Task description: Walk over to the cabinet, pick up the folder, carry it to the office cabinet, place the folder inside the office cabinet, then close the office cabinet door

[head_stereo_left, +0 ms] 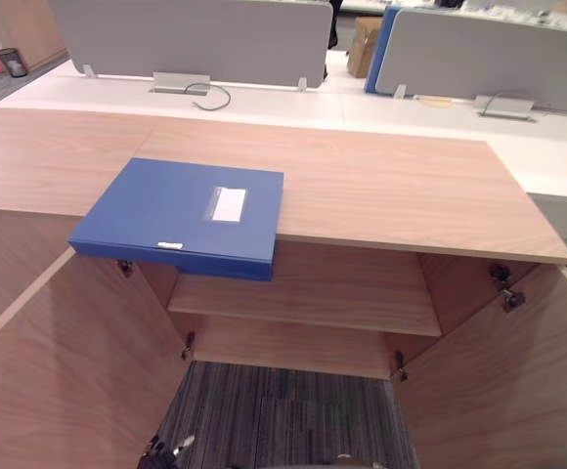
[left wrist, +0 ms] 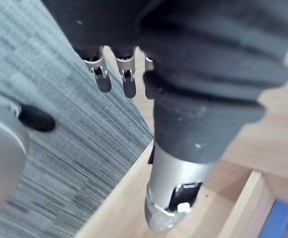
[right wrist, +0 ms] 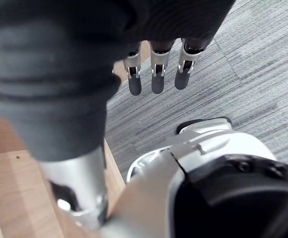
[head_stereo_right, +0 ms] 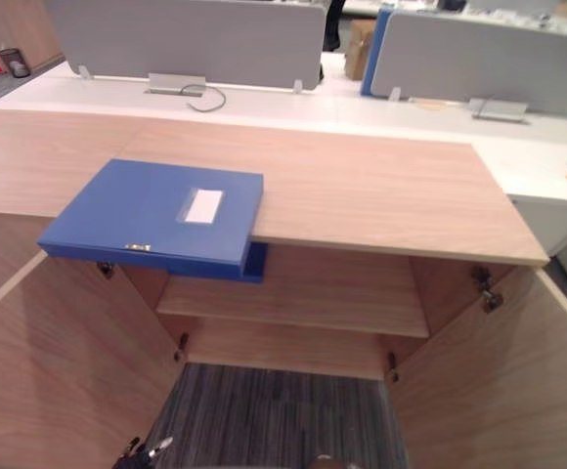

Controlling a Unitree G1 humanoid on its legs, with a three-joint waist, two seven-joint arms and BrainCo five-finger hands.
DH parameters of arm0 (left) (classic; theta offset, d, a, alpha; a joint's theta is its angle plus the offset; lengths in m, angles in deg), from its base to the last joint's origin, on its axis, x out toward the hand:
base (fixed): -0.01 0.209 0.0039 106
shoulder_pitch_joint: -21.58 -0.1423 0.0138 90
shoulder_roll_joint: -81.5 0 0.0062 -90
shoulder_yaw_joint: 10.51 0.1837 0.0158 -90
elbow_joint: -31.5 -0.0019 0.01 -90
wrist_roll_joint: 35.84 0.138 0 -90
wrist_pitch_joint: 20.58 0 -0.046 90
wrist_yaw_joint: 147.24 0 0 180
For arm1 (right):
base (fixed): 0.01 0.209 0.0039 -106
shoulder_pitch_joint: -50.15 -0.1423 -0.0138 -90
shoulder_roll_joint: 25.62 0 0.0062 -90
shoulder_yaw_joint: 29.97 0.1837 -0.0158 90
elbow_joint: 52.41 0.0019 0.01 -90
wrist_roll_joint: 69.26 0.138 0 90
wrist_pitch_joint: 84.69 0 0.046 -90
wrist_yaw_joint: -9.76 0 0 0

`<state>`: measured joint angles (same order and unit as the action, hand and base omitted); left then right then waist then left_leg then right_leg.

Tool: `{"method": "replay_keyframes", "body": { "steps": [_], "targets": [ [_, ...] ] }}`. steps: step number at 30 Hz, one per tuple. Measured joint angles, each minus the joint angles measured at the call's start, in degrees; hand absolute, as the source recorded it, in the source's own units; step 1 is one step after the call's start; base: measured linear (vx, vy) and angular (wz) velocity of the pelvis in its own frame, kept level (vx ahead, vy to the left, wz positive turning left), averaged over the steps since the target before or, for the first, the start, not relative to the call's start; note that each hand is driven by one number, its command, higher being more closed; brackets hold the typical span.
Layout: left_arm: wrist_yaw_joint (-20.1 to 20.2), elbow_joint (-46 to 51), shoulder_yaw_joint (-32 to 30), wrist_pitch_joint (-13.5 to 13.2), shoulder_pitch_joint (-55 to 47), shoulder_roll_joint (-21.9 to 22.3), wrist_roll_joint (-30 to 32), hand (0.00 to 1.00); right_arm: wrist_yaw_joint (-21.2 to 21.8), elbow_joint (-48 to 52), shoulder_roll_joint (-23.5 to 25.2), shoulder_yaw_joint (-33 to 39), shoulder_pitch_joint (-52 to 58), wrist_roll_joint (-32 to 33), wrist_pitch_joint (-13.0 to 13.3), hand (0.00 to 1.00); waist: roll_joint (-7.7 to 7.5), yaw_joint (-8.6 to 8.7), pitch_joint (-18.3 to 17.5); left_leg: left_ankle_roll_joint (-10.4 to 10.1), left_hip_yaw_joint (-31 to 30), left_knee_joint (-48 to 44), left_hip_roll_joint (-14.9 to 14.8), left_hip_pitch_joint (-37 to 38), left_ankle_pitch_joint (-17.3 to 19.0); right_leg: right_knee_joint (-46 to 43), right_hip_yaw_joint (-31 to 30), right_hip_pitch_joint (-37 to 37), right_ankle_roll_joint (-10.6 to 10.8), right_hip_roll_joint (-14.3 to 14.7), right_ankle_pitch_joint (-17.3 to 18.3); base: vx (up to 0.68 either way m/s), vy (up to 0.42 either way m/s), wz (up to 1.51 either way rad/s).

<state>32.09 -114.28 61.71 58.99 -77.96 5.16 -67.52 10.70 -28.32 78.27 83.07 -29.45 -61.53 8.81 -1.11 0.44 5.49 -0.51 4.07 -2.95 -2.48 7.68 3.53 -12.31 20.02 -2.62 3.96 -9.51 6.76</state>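
Overhanging the worktop (head_stereo_left: 391,191) front edge, blue folder (head_stereo_left: 181,217) lies flat, untouched; left robot hand (left wrist: 129,79) and right robot hand (right wrist: 157,77) hang low, fingers loosely straight. Best: grasp overhang from both sides.

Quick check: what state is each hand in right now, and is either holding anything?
Left hand: open, fingers straight, holding nothing.
Right hand: open, fingers straight, holding nothing.

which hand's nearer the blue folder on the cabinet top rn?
Left, probably. The left hand hangs low beside the open left door, below the folder overhanging that side. The right hand hangs over the carpet, farther right.
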Motion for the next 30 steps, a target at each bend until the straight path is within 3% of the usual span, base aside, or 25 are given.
{"method": "replay_keyframes", "body": {
  "steps": [3, 7, 11, 14, 18, 22, 24, 25, 30],
  "targets": [
    [-0.1, 13.0, -1.8, -1.4, -3.1, 3.1, -8.9, 0.0, 0.0, 0.0, -1.2, -1.9, 0.6, -0.5, 0.0, 0.0, 0.81, -0.94, -2.2, -1.7, 0.0, 0.9, -2.5, -0.3, 0.1, 6.3, 0.4, -2.0, -1.4, 3.9, -2.3, 0.04, -0.166, -0.03],
    [-2.3, 27.6, -3.2, -4.4, -3.9, 4.6, -18.6, 0.0, -0.1, 0.6, -2.4, -7.3, 0.7, -2.5, -0.1, 0.0, 0.75, -1.18, -4.0, -2.7, 0.4, 1.9, -3.9, -1.6, -0.2, 10.7, 0.5, -2.5, -2.3, 6.3, -4.2, 0.04, -0.086, -0.07],
    [-5.3, 35.2, -4.3, -6.9, -3.8, 5.3, -21.1, 0.0, -0.5, 1.2, -2.8, -9.3, 0.7, -4.5, -0.1, 0.0, 0.85, -1.28, -4.2, -2.7, 0.4, 2.7, -3.8, -1.6, -0.2, 11.4, 0.5, -2.7, -2.1, 6.4, -4.4, 0.06, 0.027, 0.02],
    [-10.1, 42.4, -5.3, -8.2, -4.2, 5.3, -18.9, 0.0, -0.7, 1.3, -2.9, -11.9, 0.6, -4.7, -0.4, 0.0, -0.18, -1.93, -4.9, -2.7, 0.4, 3.1, -3.3, -1.6, -0.2, 12.1, 0.7, -2.9, -1.8, 6.0, -4.6, 0.07, 0.065, 0.06],
    [-18.5, 52.2, -6.6, -7.4, -4.6, 5.6, -2.1, 0.0, -0.8, 1.3, -2.9, -13.8, 0.8, -5.1, -0.6, 0.0, -1.23, -2.74, -5.1, -2.4, -0.1, 3.0, -2.6, -1.3, 0.0, 13.2, 1.8, -4.4, -1.2, 5.0, -5.2, 0.02, 0.066, 0.13],
    [-26.7, 66.0, -11.9, -1.5, -5.7, 6.1, 23.4, 0.0, -0.8, 2.2, -2.5, -14.9, 1.7, -5.5, -0.6, 0.0, -2.08, -4.01, -5.6, -1.9, 0.0, 1.7, -2.0, -1.9, 0.7, 13.4, 1.7, -4.5, -0.8, 4.4, -5.6, -0.03, 0.079, 0.0],
    [-28.9, 69.9, -12.8, 0.9, -6.0, 6.1, 32.4, 0.0, -0.8, 2.9, -2.5, -15.7, 1.9, -5.5, -0.5, 0.0, -2.3, -4.17, -5.5, -1.8, -0.1, 1.5, -2.0, -1.9, 0.9, 13.4, 1.7, -4.6, -0.8, 4.4, -5.7, -0.06, 0.029, -0.01],
    [-30.6, 73.7, -13.1, 2.6, -6.2, 6.0, 39.9, 0.0, -0.8, 3.2, -2.5, -15.9, 2.1, -5.7, -0.5, 0.0, -2.42, -4.38, -5.6, -1.7, -0.1, 1.4, -2.0, -1.9, 0.9, 13.4, 1.6, -4.7, -0.8, 4.4, -5.8, -0.06, 0.019, -0.01],
    [-35.6, 83.6, -9.9, 7.6, -5.8, 3.7, 63.7, 0.0, -0.5, 3.2, -2.9, -16.4, 2.2, -5.7, -0.5, 0.0, -2.22, -4.71, -5.8, -1.8, -0.4, 0.6, -1.9, -3.7, 0.9, 13.9, 1.5, -3.7, -1.1, 4.6, -6.3, -0.06, 0.015, 0.02]
  ]
}}
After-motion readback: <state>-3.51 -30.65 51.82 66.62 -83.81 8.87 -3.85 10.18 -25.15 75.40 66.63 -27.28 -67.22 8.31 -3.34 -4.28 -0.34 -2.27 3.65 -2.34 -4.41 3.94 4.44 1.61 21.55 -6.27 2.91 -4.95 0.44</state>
